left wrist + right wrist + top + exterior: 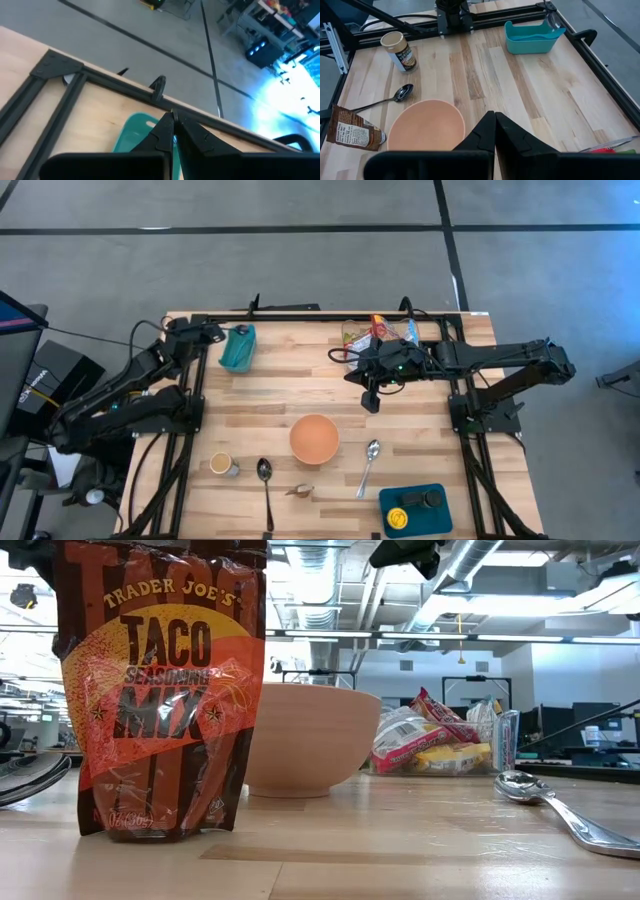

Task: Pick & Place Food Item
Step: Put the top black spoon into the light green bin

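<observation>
Currently the clenched, empty right end effector (371, 402) hovers beside the peach ceramic bowl (314, 437), with the pile of crinkly snack packets (378, 334) nearer it than the left arm.

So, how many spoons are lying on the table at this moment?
2. A dark spoon lies left of the orange bowl, near the small jar. A silver spoon lies right of the bowl, above the blue tray. None seems hidden.
</observation>
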### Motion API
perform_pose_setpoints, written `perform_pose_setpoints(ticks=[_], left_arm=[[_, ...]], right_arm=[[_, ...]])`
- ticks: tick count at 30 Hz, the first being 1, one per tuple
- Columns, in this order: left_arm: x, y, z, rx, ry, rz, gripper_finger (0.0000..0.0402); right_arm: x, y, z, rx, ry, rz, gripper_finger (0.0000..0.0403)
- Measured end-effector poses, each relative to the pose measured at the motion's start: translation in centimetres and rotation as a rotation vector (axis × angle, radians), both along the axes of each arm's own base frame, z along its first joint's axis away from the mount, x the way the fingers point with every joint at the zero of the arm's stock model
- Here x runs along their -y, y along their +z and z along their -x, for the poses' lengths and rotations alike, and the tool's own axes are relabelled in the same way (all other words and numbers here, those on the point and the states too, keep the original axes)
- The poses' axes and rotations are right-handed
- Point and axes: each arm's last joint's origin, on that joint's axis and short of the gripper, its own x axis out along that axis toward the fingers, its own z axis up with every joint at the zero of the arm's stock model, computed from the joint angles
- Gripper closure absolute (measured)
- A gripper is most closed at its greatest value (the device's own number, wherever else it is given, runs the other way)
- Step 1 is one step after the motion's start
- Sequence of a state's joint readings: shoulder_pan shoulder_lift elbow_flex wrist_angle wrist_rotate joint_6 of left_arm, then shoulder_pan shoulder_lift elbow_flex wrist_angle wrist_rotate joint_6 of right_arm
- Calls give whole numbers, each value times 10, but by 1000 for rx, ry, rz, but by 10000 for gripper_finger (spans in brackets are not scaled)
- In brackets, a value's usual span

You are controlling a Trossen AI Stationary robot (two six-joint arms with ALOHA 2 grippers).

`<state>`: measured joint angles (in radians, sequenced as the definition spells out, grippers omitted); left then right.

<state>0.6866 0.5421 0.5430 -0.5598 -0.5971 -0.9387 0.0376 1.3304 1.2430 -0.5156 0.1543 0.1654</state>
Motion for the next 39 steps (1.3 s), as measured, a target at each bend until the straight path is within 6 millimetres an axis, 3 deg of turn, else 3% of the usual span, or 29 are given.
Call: perform_pose_setpoints(ticks=[15,26,39], left_arm=[[5,-9,9,-121,40,62,398],[-4,-19,-3,-190,41,126,397],[-9,-21,-10,-123,80,147,397]], right_arm=[[0,0,0,-3,10,13,403],[0,0,0,-3,11,13,403],[0,0,0,-3,11,13,403]])
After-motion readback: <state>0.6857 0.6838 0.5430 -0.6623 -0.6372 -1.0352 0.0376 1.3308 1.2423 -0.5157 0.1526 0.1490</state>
